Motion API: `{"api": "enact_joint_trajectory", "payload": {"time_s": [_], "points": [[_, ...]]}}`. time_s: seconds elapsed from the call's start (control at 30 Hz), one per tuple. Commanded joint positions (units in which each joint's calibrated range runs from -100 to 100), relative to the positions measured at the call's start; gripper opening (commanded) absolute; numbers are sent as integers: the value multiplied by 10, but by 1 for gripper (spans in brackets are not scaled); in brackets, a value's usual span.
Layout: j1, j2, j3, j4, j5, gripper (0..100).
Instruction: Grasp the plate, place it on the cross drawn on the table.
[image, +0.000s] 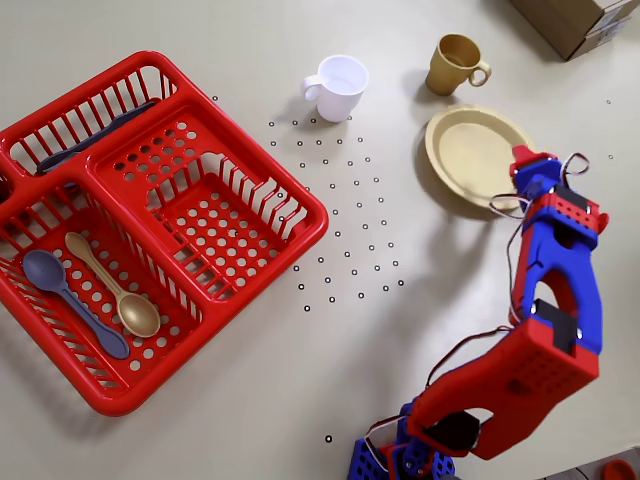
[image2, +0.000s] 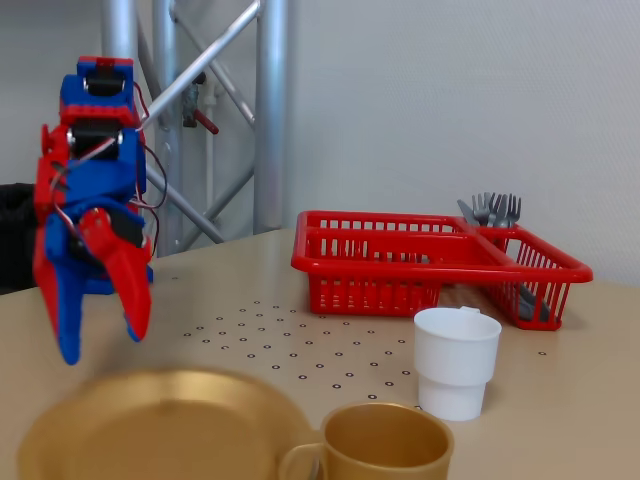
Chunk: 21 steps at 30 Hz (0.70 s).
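Observation:
The tan-yellow plate (image: 470, 155) lies flat on the table (image: 250, 400), right of the dot grid and just below the tan mug. In the fixed view the plate (image2: 160, 430) fills the lower left foreground. My gripper (image: 528, 176) hovers over the plate's right rim in the overhead view. The fixed view shows the gripper (image2: 100, 335) open, its red finger and blue finger spread, a little above the plate and holding nothing. I cannot pick out the cross with certainty in either view.
A tan mug (image: 455, 63) and a white mug (image: 340, 85) stand at the back. A red basket (image: 230, 235) with spoons fills the left. A cardboard box (image: 580, 20) sits at the top right corner. Two tiny dark marks (image: 608, 101) lie near the right edge.

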Motion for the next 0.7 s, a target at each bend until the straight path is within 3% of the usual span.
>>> {"api": "enact_joint_trajectory", "payload": {"time_s": [0.0,0.2,0.43,0.67], "points": [[3,-20,-42,-18,0,26],[-34,-127,47,-17,-39,20],[-127,-238,54,79,-133,0],[-247,-334,116,91,-265,0]]}}
